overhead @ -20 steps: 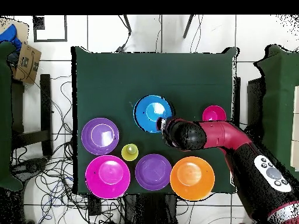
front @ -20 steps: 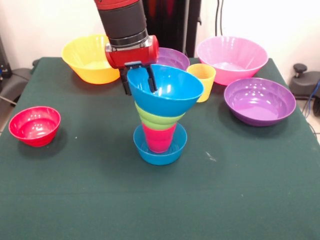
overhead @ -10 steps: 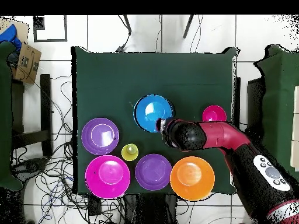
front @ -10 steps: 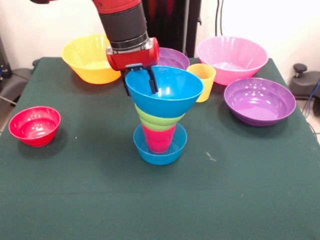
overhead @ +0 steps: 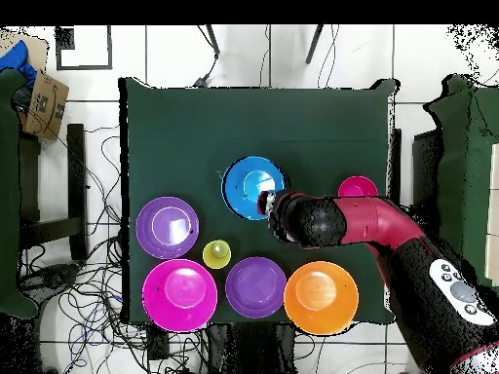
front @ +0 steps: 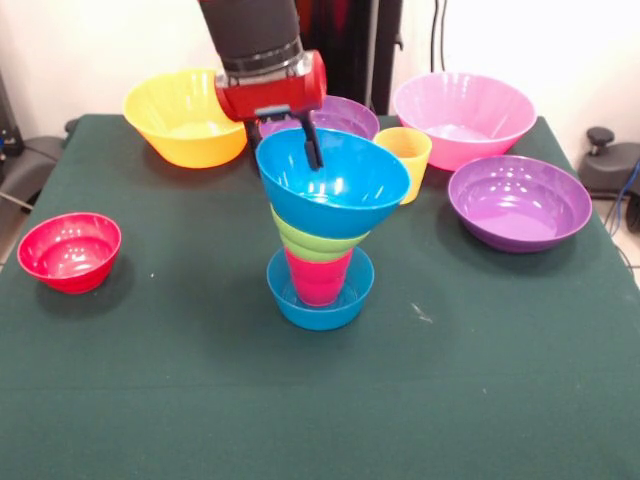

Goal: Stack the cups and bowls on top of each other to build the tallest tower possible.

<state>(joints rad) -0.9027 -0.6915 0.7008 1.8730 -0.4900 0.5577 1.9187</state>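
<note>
- Your gripper (front: 288, 135) straddles the blue bowl's (front: 335, 180) far rim; grip can't be judged.
- That bowl tops the tower (front: 320, 255), tilted.

The red and black arm reaches down, its gripper (front: 285, 140) pointing down at a slight tilt.

No readable text, label, brand, number or sign is found on the bowls, the cups, the arm or the desk.
</note>
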